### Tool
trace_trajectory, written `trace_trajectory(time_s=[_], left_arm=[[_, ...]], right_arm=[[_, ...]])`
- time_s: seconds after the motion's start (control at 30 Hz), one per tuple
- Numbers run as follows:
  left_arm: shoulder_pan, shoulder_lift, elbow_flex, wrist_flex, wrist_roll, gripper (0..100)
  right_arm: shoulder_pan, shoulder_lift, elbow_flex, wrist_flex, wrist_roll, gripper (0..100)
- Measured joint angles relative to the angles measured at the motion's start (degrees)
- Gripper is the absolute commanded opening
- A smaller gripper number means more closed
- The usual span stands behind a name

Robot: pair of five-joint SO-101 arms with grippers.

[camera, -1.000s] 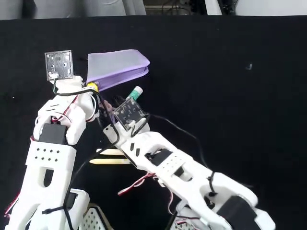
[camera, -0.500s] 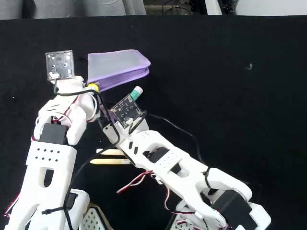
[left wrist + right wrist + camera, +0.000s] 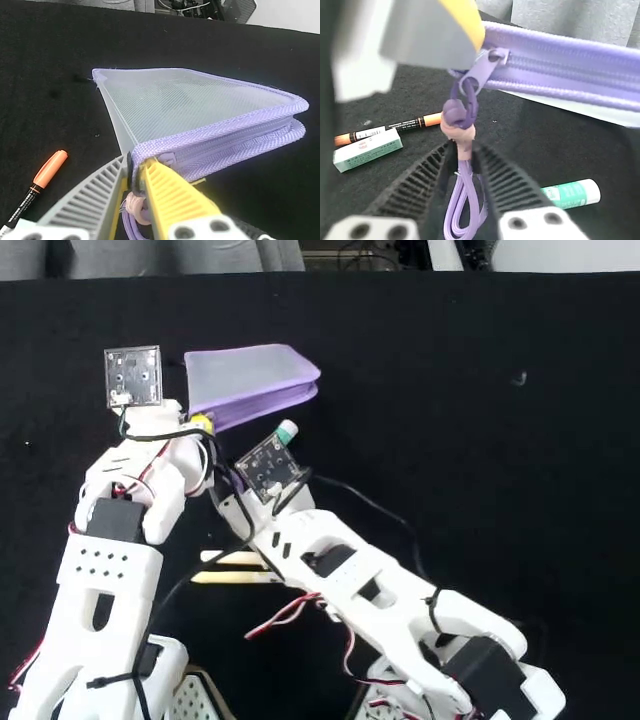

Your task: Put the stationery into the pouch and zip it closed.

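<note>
Wide black cloth worktop point(image 3: 500, 490), matte and flat, and the pouch point(image 3: 250, 378) sits toward its far edge, left of the middle. It's a wedge-shaped thing: translucent ribbed mesh sides, lilac woven binding, and a lilac zip running along its long edge. The mesh looks pale and see-through, and the zip tape coarse and fabric-like.

The left gripper point(image 3: 136, 167), one ridged grey finger and one ridged yellow one, is pressed together on the pouch's near corner, right where the zip ends. Below it the right gripper point(image 3: 462, 155), with dark ridged fingers, is pinched onto the pull cord point(image 3: 462, 115). This is a knotted purple loop with a pinkish bead, hanging from the lilac slider point(image 3: 487, 62) at that same corner. So the pouch stretches away from both claws toward the far edge.

Smaller bits on the cloth: a teal-and-white eraser box point(image 3: 367, 149), a green-and-white glue stick point(image 3: 570, 193) just on the near side of the pouch, and a slim black marker point(image 3: 42, 176) with an orange cap. Two pale sticks point(image 3: 235, 577) lie near the near edge, between the arms.
</note>
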Motion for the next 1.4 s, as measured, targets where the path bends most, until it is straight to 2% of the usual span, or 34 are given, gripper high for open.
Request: trace_trajectory(time_s=[0.13, 0.4, 0.67, 0.87, 0.97, 1.27, 1.4], left_arm=[[0.1, 0.0, -2.0, 0.4, 0.0, 3], [1.5, 0.0, -7.5, 8.0, 0.1, 3], [2.3, 0.0, -7.6, 8.5, 0.1, 3], [2.2, 0.0, -7.6, 8.5, 0.1, 3], [2.2, 0.0, -7.6, 8.5, 0.1, 3], [2.2, 0.0, -7.6, 8.5, 0.1, 3], [2.2, 0.0, -7.6, 8.5, -0.1, 3]], right_arm=[[-0.1, 0.0, 0.0, 0.0, 0.0, 16.9], [-0.1, 0.0, 0.0, -0.1, 0.0, 11.9], [-0.1, -4.8, 4.1, -7.5, 0.0, 8.9], [-0.1, -5.8, 4.1, -3.6, 0.0, 8.0], [-0.1, -5.8, 4.1, -3.2, 0.0, 0.6], [0.3, -6.0, 4.1, -2.6, 0.0, 1.1], [0.3, -11.3, 4.0, 0.4, 0.0, 1.1]])
